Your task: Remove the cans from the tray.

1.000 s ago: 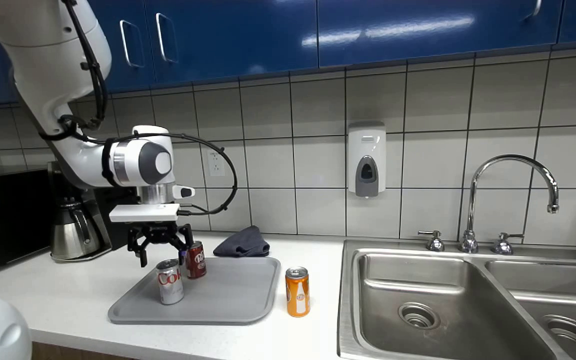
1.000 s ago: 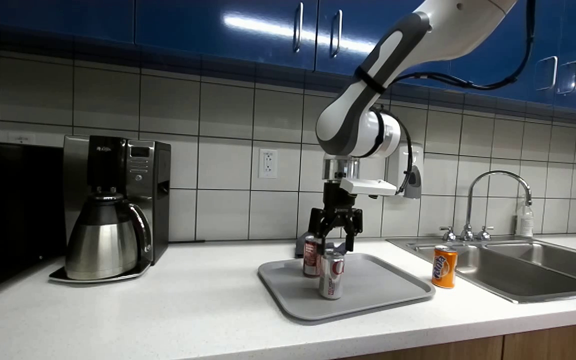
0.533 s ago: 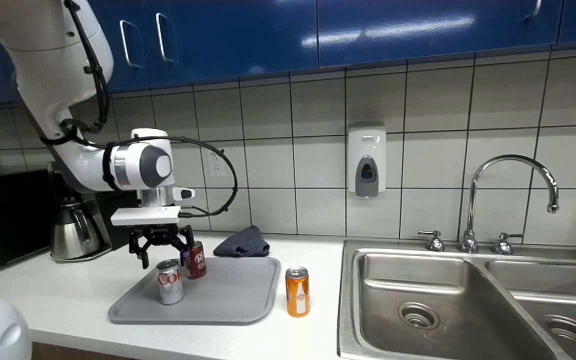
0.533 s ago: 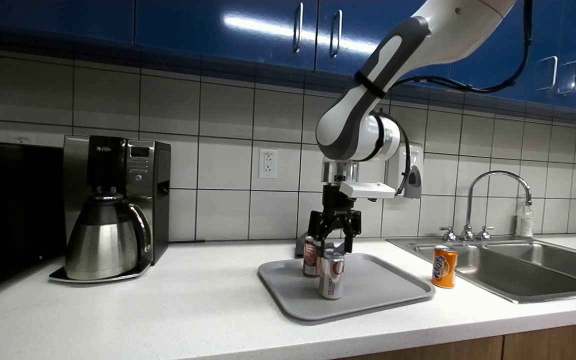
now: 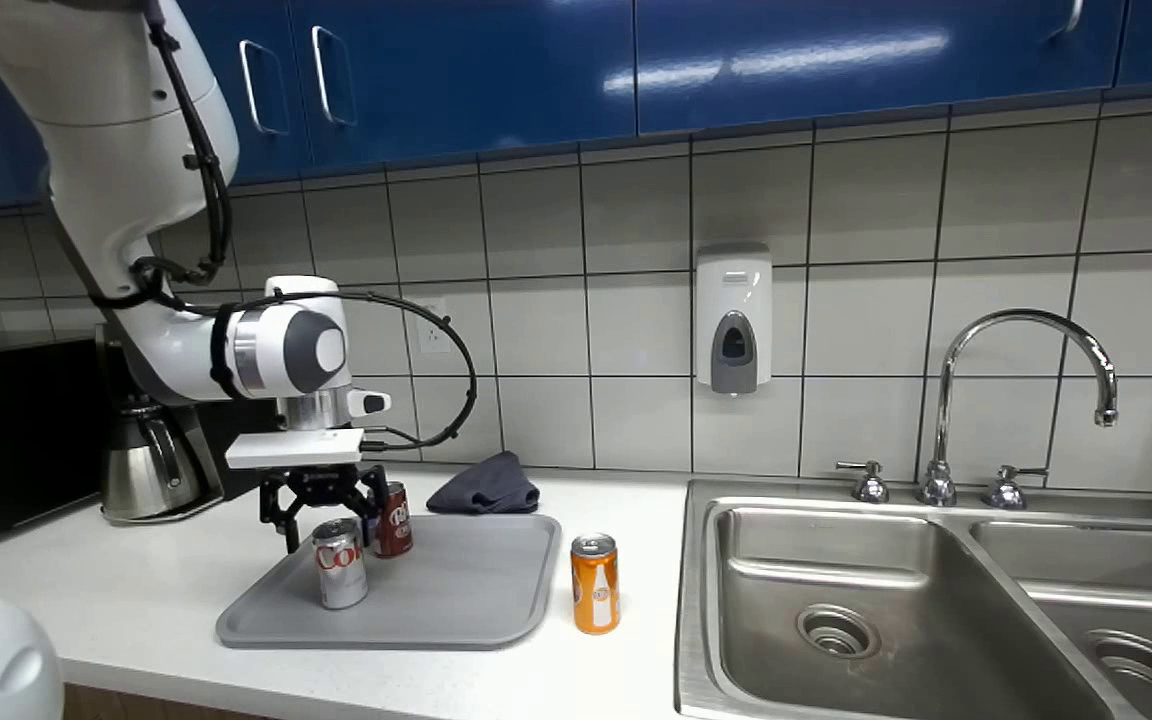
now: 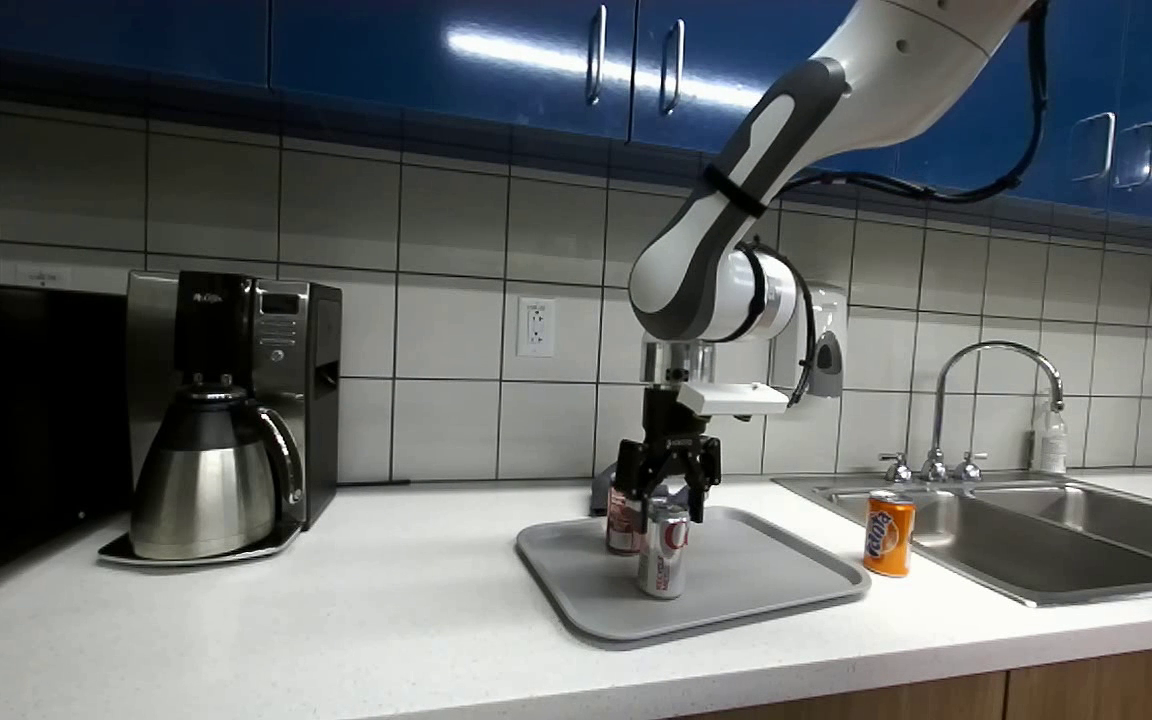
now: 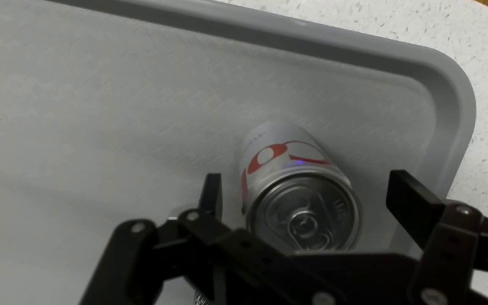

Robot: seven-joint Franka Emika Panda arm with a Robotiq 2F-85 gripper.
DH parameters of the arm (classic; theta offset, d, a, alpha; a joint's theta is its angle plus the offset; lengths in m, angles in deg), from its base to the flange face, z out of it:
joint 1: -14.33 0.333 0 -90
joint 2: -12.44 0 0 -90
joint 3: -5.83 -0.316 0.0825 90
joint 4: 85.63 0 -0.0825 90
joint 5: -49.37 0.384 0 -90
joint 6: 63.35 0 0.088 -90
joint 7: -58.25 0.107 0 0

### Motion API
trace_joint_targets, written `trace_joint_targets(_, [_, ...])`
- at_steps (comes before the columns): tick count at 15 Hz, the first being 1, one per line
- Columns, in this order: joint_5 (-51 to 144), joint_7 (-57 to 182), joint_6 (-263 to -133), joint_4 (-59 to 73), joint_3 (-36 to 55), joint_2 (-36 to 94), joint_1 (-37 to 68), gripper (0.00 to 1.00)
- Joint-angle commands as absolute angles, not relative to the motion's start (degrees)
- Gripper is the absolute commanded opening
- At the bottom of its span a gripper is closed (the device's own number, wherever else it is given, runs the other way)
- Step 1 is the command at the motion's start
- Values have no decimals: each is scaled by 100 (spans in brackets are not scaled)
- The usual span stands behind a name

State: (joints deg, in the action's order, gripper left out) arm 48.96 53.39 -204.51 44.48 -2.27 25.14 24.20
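Note:
My gripper [image 5: 331,540] has come down over the silvery grey can [image 5: 341,575], which stands upright on the flat grey tray [image 5: 466,600]. In the wrist view the jaws are spread wide, one finger [image 7: 413,203] on each side of that can's top, with visible gaps and no contact. Just behind it on the tray is the dark red-brown can [image 5: 395,528], partly covered by the gripper in both exterior views. The orange can [image 6: 888,537] stands on the counter beside the tray, off its rim.
A dark folded cloth [image 5: 486,485] lies behind the tray near the tiled wall. The steel sink [image 5: 836,560] is set into the counter on the orange can's side. A coffee maker with a steel carafe [image 6: 206,485] stands on the opposite side, and blue cabinets [image 6: 456,70] hang above.
The arm has lowered, bringing the open gripper down until its fingertips are about level with the silvery grey can's top. All the cans and the tray have stayed put.

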Motion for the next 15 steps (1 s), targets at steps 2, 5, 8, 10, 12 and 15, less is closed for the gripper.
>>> trace_joint_targets(2, [4649,5484,-20557,4368,-234,2631,2450,100])
trace_joint_targets(5, [4586,5478,-20555,4327,-225,2692,2442,100])
trace_joint_targets(8, [4565,5477,-20552,4290,-222,2732,2437,100])
trace_joint_targets(10, [4589,5461,-20534,4275,-232,2748,2433,100])
trace_joint_targets(12, [4526,5490,-20495,4260,-212,2769,2448,100])
trace_joint_targets(15, [4539,5479,-20523,4261,-214,2792,2441,100])
